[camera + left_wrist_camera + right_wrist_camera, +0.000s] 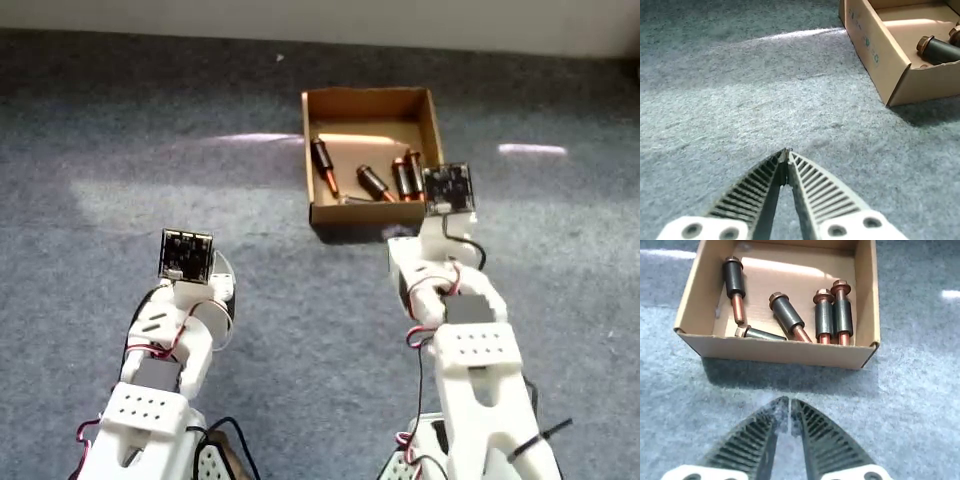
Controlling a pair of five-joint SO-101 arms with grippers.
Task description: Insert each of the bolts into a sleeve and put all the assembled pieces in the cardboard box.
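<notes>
The cardboard box (780,351) stands open on the grey carpet, just ahead of my right gripper (789,402), which is shut with nothing in it and hangs a short way in front of the box's near wall. Several copper bolts in dark sleeves (785,315) lie inside; one (734,282) lies apart at the side, two (833,312) lie side by side, and one (761,333) rests against the near wall. My left gripper (786,153) is shut and empty over bare carpet, with the box (880,50) off to its side. From above, the box (372,100) sits past the right arm (450,300).
Grey carpet (200,150) covers the whole work surface. The left arm (180,330) stays back at the near left, well apart from the box. A pale wall strip runs along the far edge.
</notes>
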